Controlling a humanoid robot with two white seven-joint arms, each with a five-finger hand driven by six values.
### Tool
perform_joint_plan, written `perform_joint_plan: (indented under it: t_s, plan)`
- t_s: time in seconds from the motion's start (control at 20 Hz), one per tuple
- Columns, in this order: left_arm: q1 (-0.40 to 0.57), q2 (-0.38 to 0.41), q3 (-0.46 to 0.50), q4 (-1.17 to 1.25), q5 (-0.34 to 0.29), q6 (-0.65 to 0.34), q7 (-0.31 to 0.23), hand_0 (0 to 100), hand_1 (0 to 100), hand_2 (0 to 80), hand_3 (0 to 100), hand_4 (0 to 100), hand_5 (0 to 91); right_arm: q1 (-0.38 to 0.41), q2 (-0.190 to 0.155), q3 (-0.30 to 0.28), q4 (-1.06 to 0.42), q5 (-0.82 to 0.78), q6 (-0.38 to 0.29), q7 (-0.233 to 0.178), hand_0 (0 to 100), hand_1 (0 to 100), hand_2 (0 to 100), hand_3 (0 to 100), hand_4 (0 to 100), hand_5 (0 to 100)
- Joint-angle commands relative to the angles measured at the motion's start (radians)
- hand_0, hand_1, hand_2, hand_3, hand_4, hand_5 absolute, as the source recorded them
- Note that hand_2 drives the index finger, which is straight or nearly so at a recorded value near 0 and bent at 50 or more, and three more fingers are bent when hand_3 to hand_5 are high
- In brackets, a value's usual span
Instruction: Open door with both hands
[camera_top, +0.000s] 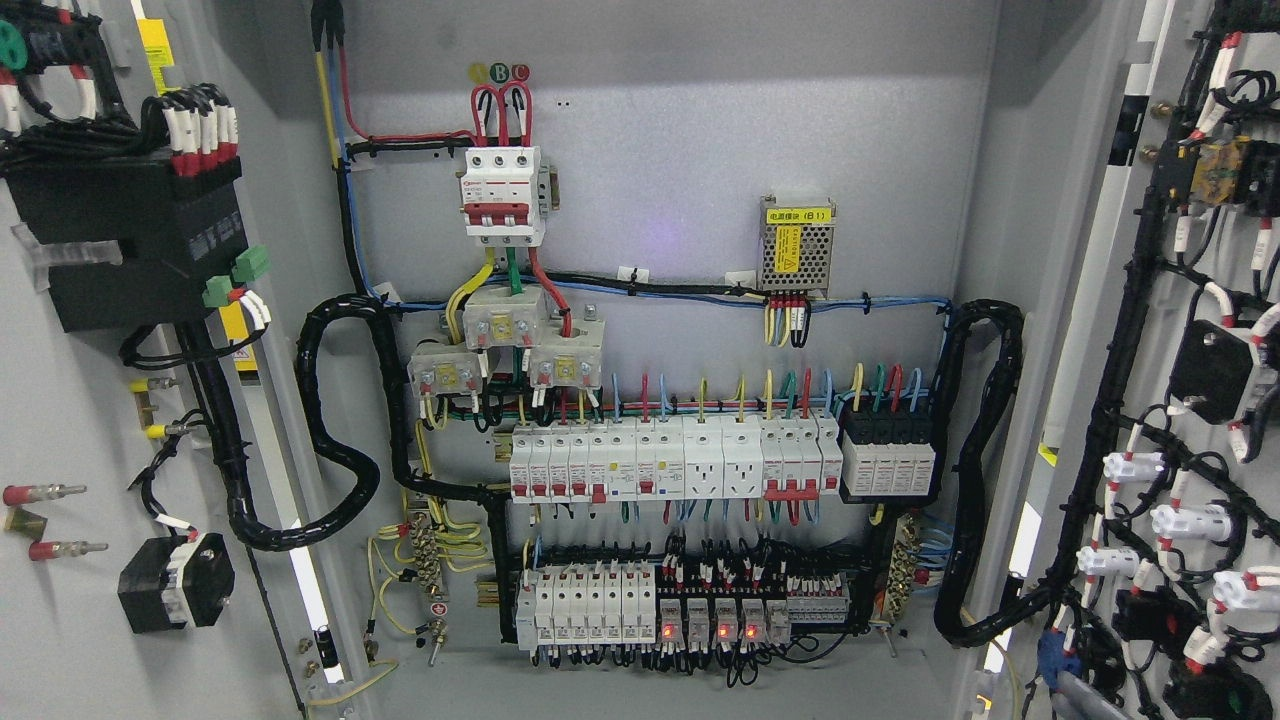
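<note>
Grey left door (70, 620) and right door (1180, 420) swung wide open, upright, cabinet wiring (680, 460) exposed

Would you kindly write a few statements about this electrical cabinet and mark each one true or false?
1. Both cabinet doors stand open, the left door and the right door swung out to the sides. True.
2. A robot hand is gripping the left door. False: no robot hand shows in the head view.
3. The three-pole breaker at the upper left of the back panel has red wires looping into its top. True.
4. The relays in the bottom row show green lights. False: their lights glow red.
5. The metal power supply with a yellow label sits on the upper right of the back panel. True.
</note>
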Motion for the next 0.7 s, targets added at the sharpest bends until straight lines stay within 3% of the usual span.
perform_joint_plan:
  t_s: [0.0, 0.2, 0.3, 0.45, 0.65]
  plan:
    - [0.003, 0.005, 0.095, 0.027, 0.037, 0.029, -0.010, 12, 56, 0.0, 0, 0, 0.0, 0.004, 0.025, -0.025, -0.002, -0.063, -0.007, 0.000, 0, 50, 4, 0, 0, 0]
    - [0.015, 0.005, 0.148, 0.027, 0.063, 0.069, -0.044, 12, 56, 0.0, 0, 0, 0.0, 0.014, 0.025, -0.045, -0.002, -0.080, -0.007, 0.000, 0, 50, 4, 0, 0, 0]
    - [0.015, 0.005, 0.176, 0.027, 0.115, 0.100, -0.084, 12, 56, 0.0, 0, 0, 0.0, 0.015, 0.026, -0.062, -0.002, -0.082, -0.007, 0.000, 0, 50, 4, 0, 0, 0]
    - [0.013, 0.006, 0.222, 0.039, 0.124, 0.121, -0.144, 12, 56, 0.0, 0, 0, 0.0, 0.020, 0.029, -0.065, -0.002, -0.082, -0.017, 0.000, 0, 50, 4, 0, 0, 0]
    - [0.010, 0.018, 0.259, 0.093, 0.159, 0.126, -0.170, 12, 56, 0.0, 0, 0, 0.0, 0.024, 0.038, -0.089, -0.002, -0.094, -0.022, 0.000, 0, 50, 4, 0, 0, 0]
